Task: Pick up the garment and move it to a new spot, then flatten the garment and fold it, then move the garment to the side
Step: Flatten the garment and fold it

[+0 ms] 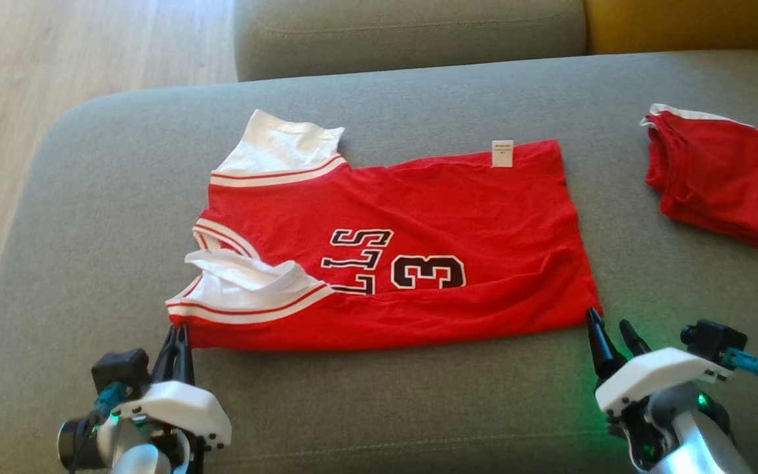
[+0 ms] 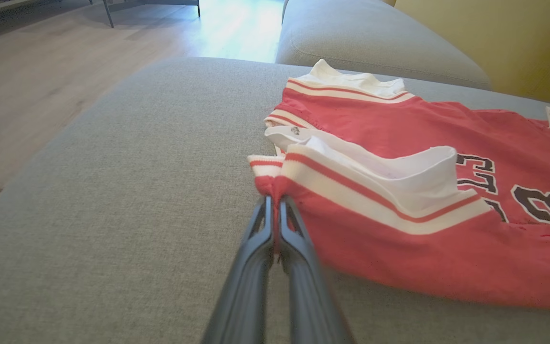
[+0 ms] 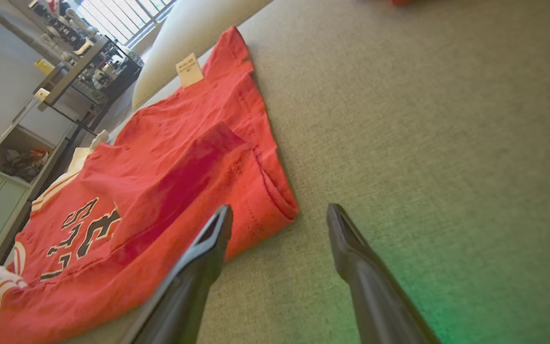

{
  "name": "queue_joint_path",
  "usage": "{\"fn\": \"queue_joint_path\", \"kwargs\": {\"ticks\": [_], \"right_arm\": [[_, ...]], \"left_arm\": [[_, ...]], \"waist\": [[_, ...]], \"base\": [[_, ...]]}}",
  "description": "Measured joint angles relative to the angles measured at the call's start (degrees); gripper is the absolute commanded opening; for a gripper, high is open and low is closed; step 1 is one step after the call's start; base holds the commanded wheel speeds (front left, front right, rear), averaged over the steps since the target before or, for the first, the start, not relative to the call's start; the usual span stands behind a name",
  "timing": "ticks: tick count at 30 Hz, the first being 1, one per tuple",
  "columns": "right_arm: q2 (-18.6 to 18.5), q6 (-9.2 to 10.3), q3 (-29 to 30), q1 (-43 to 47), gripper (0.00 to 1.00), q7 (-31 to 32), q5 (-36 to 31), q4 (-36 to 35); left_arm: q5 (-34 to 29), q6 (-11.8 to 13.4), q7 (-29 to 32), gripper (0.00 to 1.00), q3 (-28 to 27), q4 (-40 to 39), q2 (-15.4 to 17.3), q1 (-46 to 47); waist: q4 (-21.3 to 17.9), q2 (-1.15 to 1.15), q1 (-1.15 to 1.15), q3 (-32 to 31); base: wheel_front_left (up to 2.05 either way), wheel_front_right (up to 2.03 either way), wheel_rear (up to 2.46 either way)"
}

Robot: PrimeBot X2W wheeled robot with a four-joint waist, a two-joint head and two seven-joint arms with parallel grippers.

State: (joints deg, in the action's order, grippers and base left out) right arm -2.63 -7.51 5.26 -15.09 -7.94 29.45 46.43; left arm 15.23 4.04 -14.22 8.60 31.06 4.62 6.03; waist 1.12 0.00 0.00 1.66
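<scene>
A grey sofa seat takes up most of the head view, and the red jersey lies spread across its middle, white-trimmed collar and sleeves toward the left of the frame, hem toward the right. A second red garment sits bunched at the upper right, well apart from it. The jersey looks light, soft and limp: it will probably sag and crease wherever it is not held, so the two near corners seem the best places to grip for an even lift or fold. At the lower left, the left claw has its fingers pressed together on the jersey's near corner, just below the striped sleeve band; the left wrist view shows red cloth puckered at its tips. At the lower right, the right claw stands wide apart at the hem corner, holding nothing; I cannot tell whether its nearer finger touches the cloth. A small white label shows on the far edge
</scene>
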Motion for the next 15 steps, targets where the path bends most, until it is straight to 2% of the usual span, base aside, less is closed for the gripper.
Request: {"fn": "queue_joint_path", "kwargs": {"ticks": [8,15], "right_arm": [[-0.12,0.0,-5.28,-9.28,1.0,-4.04,9.03,14.78],[-0.45,0.0,-11.93,-12.89,1.0,-5.94,15.63,19.59]], "left_arm": [[-0.6,-0.01,0.0,0.0,1.2,-0.96,0.0,-0.05],[-0.6,-0.02,0.0,0.0,1.51,-0.98,0.02,-0.05]], "waist": [[0.75,0.0,0.0,0.73],[0.92,0.0,0.0,0.78]], "base": [[0.0,0.0,0.0],[0.0,0.0,0.0]]}}
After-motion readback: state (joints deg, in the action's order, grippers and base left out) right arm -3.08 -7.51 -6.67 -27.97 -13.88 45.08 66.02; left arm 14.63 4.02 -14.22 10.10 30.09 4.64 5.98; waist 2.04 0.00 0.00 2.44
